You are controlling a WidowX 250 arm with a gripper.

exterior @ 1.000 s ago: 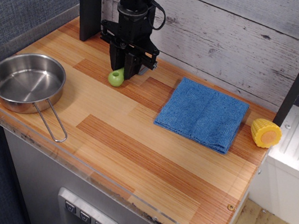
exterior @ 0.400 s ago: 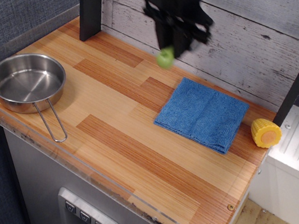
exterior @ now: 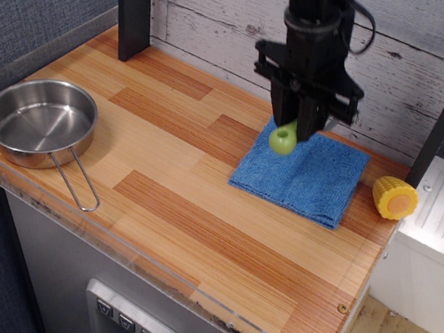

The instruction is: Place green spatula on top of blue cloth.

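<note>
My gripper (exterior: 299, 121) points down over the back left part of the blue cloth (exterior: 313, 181) and is shut on the green spatula (exterior: 284, 139). The lime-green handle end with its hole shows, hanging below the fingers; part of the grey blade shows behind them, to the right. The spatula hangs just above the cloth; I cannot tell whether it touches. The cloth lies flat on the wooden counter at the back right.
A steel pan (exterior: 41, 123) with a wire handle sits at the left front. A yellow corn cob (exterior: 394, 198) lies at the counter's right edge beside the cloth. A dark post (exterior: 134, 0) stands at the back left, a plank wall behind.
My gripper lifted the spatula from the counter's back left, carried it right, and now holds it lower over the blue cloth.
</note>
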